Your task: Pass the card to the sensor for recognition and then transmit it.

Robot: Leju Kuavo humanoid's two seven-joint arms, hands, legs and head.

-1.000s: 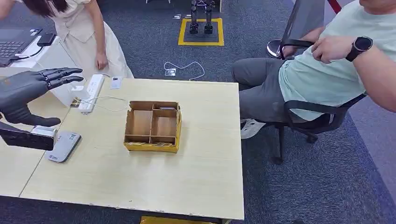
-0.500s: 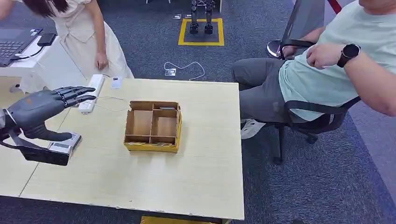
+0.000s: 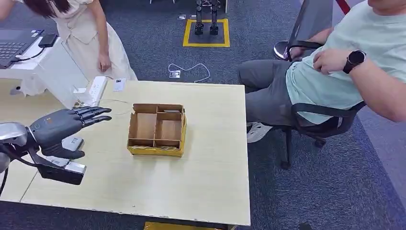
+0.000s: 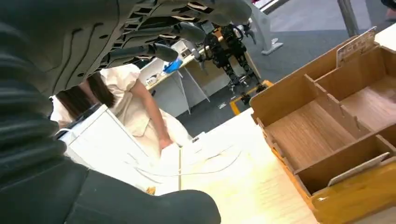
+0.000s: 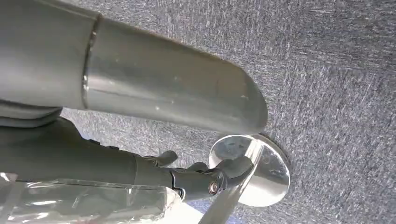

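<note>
- my left hand [image 3: 60, 127] hovers over the bench [image 3: 206, 163], fingers stretched out flat and apart, holding nothing.
- it points toward the wooden divider box [image 3: 156, 129], not touching it.
- the card [image 4: 357, 170] stands on edge in a narrow slot of that box (thin and pale, its top edge poking above the wall).
- i judge it light, stiff and slick; best pinched by that exposed top edge, thumb against finger.
- the grey sensor [image 3: 71, 143] lies on the bench just under my hand.
- my right hand: i cannot tell its state.
</note>
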